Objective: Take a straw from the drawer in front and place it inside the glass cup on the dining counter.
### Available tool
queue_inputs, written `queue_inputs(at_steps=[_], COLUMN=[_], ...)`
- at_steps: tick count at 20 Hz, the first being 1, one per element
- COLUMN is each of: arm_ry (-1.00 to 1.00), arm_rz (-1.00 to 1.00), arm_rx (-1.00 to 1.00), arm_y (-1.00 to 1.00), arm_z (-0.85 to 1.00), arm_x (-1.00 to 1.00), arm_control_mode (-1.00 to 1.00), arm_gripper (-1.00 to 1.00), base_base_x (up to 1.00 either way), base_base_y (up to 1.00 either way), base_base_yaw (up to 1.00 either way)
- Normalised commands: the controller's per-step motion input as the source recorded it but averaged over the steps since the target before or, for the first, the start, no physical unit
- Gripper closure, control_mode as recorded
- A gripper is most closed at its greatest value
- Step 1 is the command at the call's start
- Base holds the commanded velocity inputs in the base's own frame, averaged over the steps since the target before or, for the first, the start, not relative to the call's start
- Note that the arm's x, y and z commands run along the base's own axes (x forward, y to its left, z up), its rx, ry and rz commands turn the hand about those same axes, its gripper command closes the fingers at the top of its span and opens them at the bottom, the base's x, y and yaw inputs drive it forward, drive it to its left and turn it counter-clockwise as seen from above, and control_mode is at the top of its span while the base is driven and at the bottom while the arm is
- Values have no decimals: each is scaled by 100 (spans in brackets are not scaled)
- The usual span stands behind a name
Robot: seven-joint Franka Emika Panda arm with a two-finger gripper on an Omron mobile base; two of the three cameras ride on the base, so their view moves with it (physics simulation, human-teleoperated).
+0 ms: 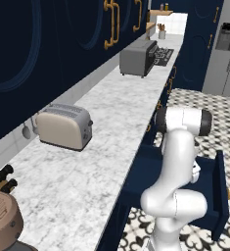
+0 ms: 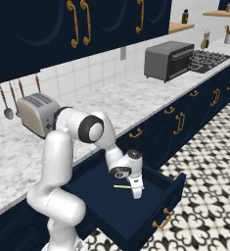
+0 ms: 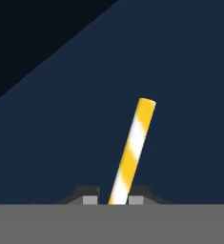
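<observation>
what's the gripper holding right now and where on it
The gripper is shut on the straw at one end, the rest sticking out past the fingertips. It is down in the open drawer.

Straw (image 3: 131,152) lies in drawer (image 2: 136,223), between pincer (image 3: 113,199) fingertips.

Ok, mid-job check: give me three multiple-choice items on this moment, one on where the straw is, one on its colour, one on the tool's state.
1. Where is the straw?
A. in the open drawer
B. on the marble worktop
C. beside the toaster

2. What colours are the straw's stripes?
A. red and white
B. yellow and white
C. plain blue

3. How is the tool set?
A. wide open above the drawer
B. shut on the straw
C. shut on the drawer handle

Answers: 1 A, it lies over the navy drawer floor; 2 B, hand view shows those bands; 3 B, both fingertips flank the straw's near end.
</observation>
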Motion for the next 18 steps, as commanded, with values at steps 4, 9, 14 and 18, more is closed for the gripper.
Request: queue_inputs(at_steps=[4,9,14,18], arm_ry=[-1,1,9,13], arm_rz=[-2,2,5,6], arm_rx=[-2,0,0,0], arm_y=[0,0,0,0], arm_z=[100,100,100,100], arm_x=[-4,-4,31,50], arm_control_mode=[-100,-100,-100,-100], arm_gripper=[100,100,100,100], base_base_x=[0,0,0,0], base_base_y=[0,0,0,0], base_base_yaw=[0,0,0,0])
